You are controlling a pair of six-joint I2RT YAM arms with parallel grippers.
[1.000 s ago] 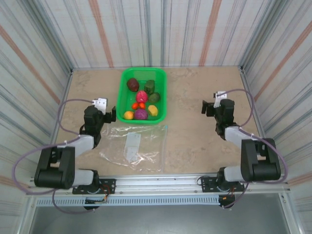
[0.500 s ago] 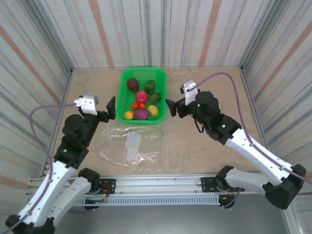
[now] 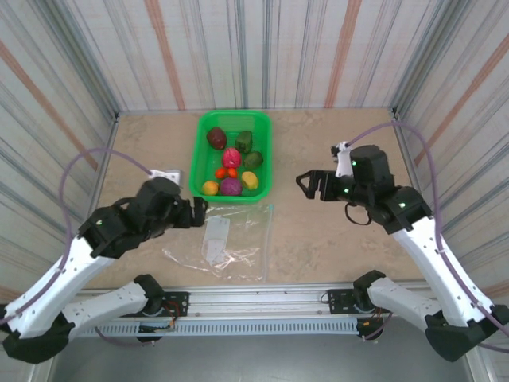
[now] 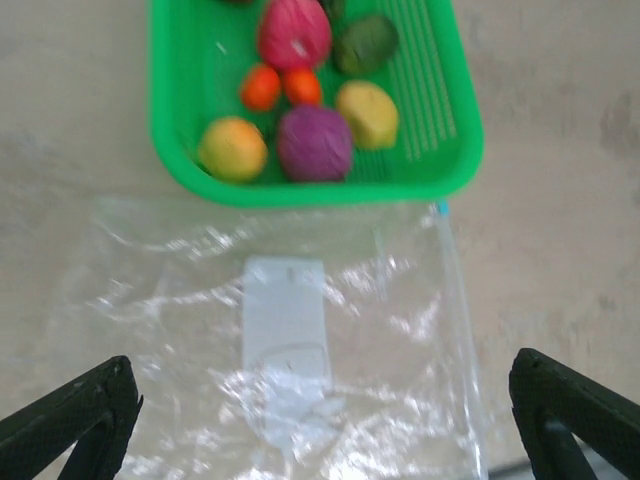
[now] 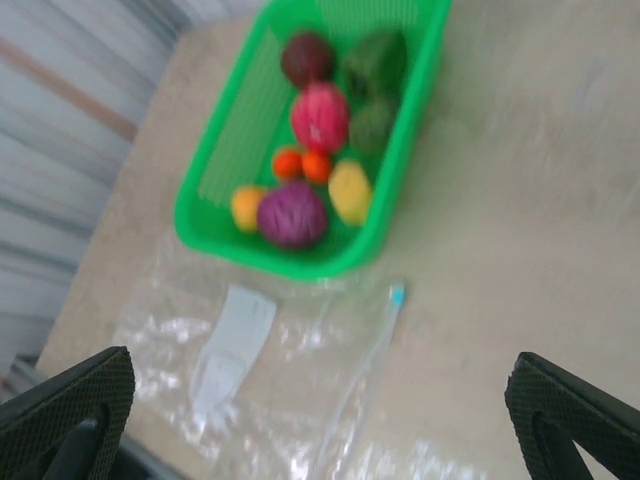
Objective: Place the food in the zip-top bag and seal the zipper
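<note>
Overhead, maroon fruit (image 3: 216, 138) in basket (image 3: 198, 159).

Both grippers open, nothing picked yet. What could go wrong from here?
The zip-top bag lies flat, its zipper edge down on the table: the open left gripper may slide or crumple the film. The small red-orange pieces sit wedged among bigger food in the green basket; the open right gripper could nudge neighbours instead.
</note>
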